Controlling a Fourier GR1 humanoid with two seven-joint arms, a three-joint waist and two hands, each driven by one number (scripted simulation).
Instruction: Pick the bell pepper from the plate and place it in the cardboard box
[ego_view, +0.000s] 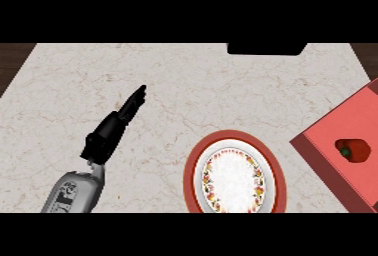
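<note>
I see the bell pepper (353, 149) lying inside the box (325, 135) at the worktop's right edge. It is small and red with a green stem end turned toward the left, and it rests on the box's red floor close to the wall nearest the plate. The box reads as red all over, set at an angle to the worktop's edge, and it runs out of my view on the right.

The plate (233, 175) sits near the worktop's front edge, right of the middle, just beside the box but not touching it. It has a broad red rim, a white centre and a ring of small red and yellow flower patterns. Nothing lies on it.

My left hand (118, 125) shows over the left half of the worktop, fingers straight and close together, pointing up toward the far edge, with nothing in it. The grey forearm (74, 190) behind it comes in from the front edge. I cannot make out any readable writing on the forearm's markings, the box or the plate.

My right hand does not show.

The worktop (184, 85) is pale beige stone with fine brown veins. A dark object (266, 48) sits at its far edge, and dark wood flooring (15, 55) shows past the far corners.
</note>
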